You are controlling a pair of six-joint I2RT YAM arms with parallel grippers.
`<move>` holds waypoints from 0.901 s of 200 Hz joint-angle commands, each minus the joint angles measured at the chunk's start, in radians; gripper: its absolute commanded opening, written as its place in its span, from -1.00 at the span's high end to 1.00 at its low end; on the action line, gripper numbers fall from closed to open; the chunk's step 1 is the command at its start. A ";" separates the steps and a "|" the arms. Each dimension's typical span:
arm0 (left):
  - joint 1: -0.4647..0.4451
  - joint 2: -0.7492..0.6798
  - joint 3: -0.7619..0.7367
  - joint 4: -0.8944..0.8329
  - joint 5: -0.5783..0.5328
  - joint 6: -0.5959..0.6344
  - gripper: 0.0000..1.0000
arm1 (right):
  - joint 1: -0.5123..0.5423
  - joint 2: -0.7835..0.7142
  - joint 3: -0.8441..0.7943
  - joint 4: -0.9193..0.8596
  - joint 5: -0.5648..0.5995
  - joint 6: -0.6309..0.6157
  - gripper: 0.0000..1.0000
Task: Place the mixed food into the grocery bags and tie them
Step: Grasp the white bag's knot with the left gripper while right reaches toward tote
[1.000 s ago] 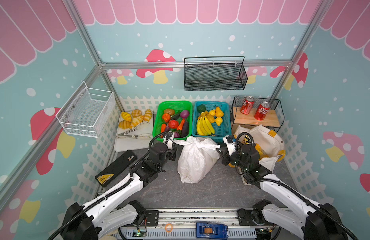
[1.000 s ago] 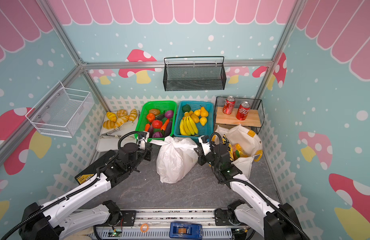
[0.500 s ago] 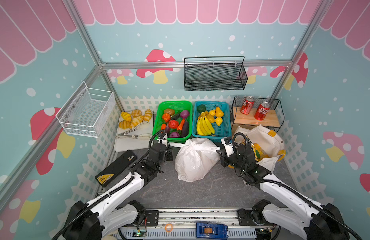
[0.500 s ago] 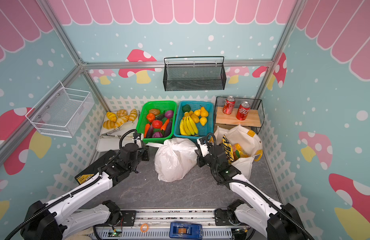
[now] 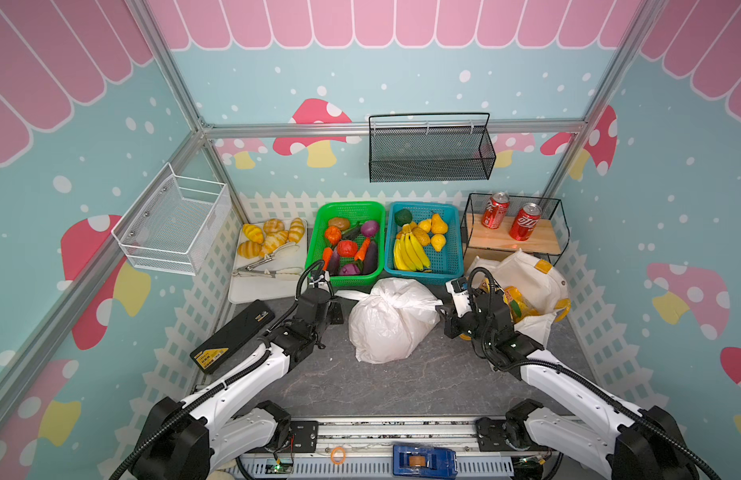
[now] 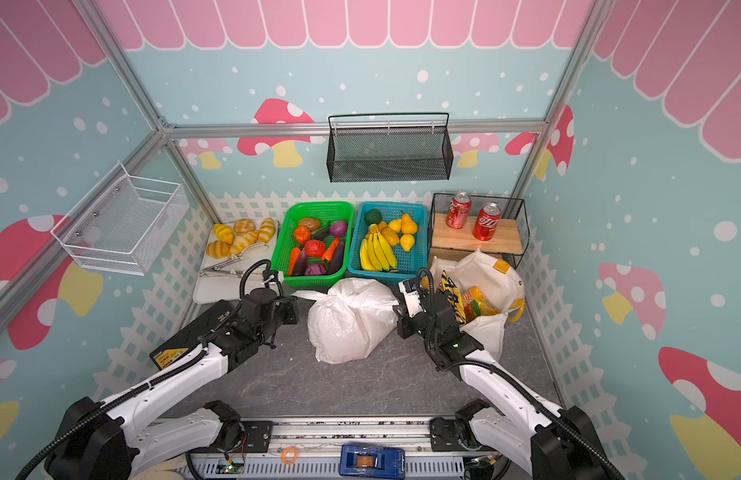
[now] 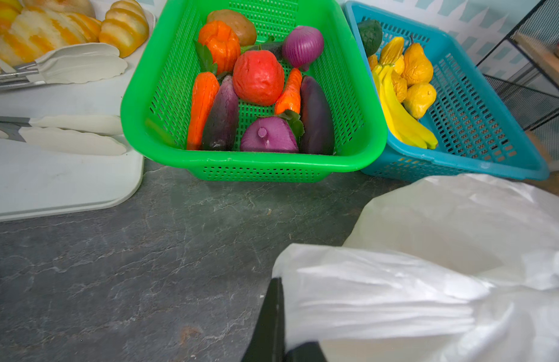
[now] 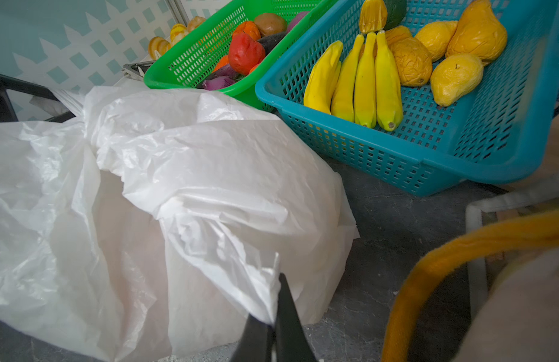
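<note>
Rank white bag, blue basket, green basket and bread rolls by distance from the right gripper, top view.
1. white bag: centre, pinched by the right gripper.
2. blue basket: just behind the gripper.
3. green basket: back, left of the blue one.
4. bread rolls: far back-left.

Left arm and right arm stretched forward and low, left fingers pressed together, right fingers pressed together

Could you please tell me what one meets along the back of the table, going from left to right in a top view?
White tray with bread rolls → green basket → blue basket → wire shelf holding two red soda cans.
</note>
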 commanded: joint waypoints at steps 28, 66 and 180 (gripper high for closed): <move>0.045 -0.006 -0.033 -0.002 -0.016 -0.070 1.00 | -0.047 0.014 -0.017 -0.076 0.060 0.010 1.00; 0.038 -0.092 -0.021 0.034 0.116 -0.066 0.26 | -0.005 -0.080 0.029 -0.041 0.043 -0.082 0.48; 0.041 -0.327 0.068 -0.091 0.146 -0.102 -0.58 | 0.077 0.117 0.385 -0.067 -0.304 -0.473 -0.74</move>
